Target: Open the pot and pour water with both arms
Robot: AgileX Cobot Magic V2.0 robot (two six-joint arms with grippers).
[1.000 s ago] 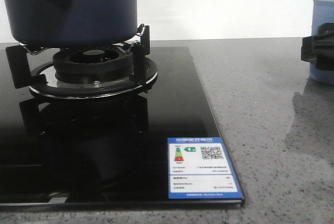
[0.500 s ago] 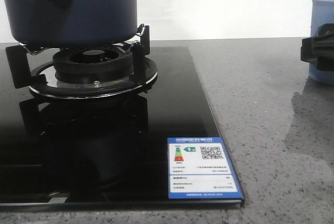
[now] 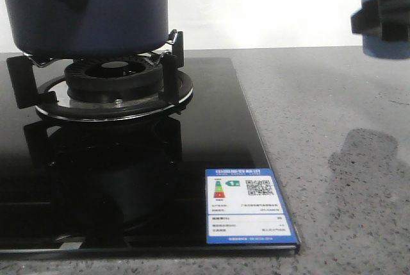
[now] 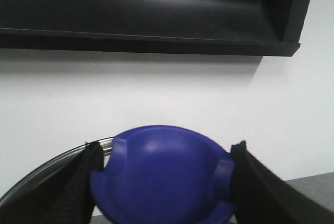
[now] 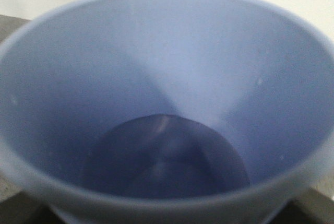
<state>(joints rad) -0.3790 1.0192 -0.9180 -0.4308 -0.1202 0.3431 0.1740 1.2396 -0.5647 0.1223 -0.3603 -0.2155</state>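
Pot (image 3: 90, 9) sits on the burner (image 3: 115, 86); right claw (image 3: 383, 12) grips the cup (image 3: 385, 15) (lifted); left claw (image 4: 164, 182) clasps a blue knob (image 4: 164, 177).

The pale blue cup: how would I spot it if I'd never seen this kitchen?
Start at the black glass stove with the dark navy pot on its burner. Look right, above the grey counter: the pale blue cup hangs in the right gripper, lighter and smaller than the pot.
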